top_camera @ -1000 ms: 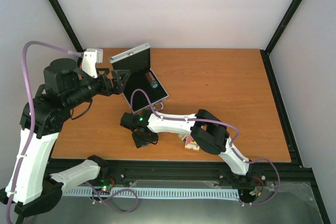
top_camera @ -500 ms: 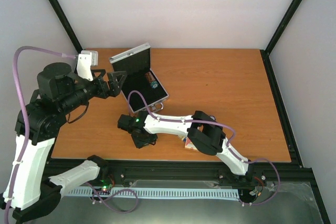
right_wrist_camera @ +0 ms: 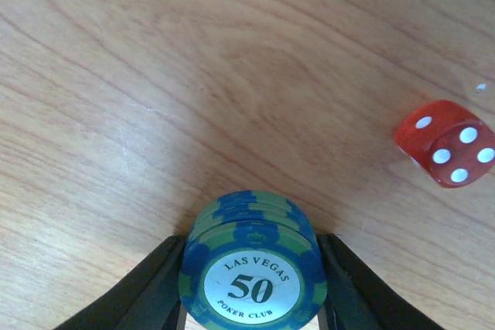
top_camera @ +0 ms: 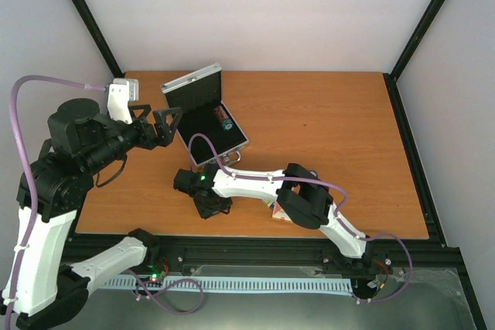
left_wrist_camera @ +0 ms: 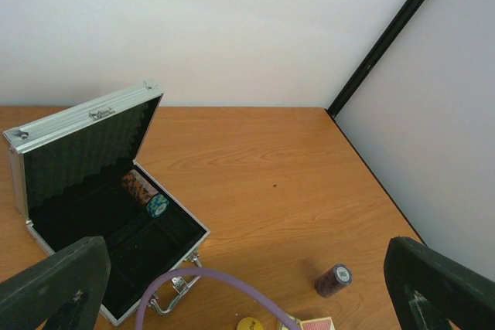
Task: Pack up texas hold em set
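Your right pincer (right_wrist_camera: 251, 293) pinches the chip stack (right_wrist_camera: 252, 264) near the worktop's (top_camera: 332, 129) near edge, likely bound for the open case (left_wrist_camera: 77, 161) by the far-left corner; your left pincer (top_camera: 160, 125) hangs spread

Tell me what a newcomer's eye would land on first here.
The open silver case at the table's far left stands out first, lid up, with a lone chip stack lying on its side in the black lining. Near the front edge, the right gripper clamps a blue-green chip stack marked Las Vegas 50, with a red die lying apart from it. The left gripper hangs wide open beside the case.
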`<state>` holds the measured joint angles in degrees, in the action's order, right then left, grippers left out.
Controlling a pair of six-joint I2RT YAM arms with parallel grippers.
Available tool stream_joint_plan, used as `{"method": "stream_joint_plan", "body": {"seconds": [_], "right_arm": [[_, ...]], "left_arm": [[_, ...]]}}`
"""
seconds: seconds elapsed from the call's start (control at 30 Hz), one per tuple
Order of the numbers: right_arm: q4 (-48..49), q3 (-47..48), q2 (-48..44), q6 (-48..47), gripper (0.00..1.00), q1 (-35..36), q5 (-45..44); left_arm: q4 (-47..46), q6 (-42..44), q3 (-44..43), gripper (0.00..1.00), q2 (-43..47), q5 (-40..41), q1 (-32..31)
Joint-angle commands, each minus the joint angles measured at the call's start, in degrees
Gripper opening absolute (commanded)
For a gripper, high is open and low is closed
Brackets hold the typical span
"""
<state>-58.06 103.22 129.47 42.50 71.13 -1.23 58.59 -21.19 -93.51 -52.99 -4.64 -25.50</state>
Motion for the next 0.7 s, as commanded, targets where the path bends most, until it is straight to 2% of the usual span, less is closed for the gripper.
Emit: {"method": "stream_joint_plan", "body": {"seconds": [0.0, 0.2, 0.47, 0.67], "right_arm": [[-0.2, -1.4, -1.2, 0.6, 0.03, 0.2, 0.4], [5.3, -4.4, -8.1, 2.0, 0.03, -1.8, 4.9], [8.2, -8.5, -14.8, 4.6, 0.03, -5.5, 6.7], [13.1, -14.9, -23.1, 10.0, 0.03, -11.9, 6.7]], "left_arm": [[1.0, 0.7, -0.4, 1.0, 0.2, 0.8, 0.2], [0.9, 0.9, -0.4, 1.0, -0.1, 1.3, 0.2], [0.7, 1.1, -0.1, 1.0, -0.1, 1.9, 0.2], [-0.3, 1.9, 1.1, 1.0, 0.2, 2.1, 0.2]]}}
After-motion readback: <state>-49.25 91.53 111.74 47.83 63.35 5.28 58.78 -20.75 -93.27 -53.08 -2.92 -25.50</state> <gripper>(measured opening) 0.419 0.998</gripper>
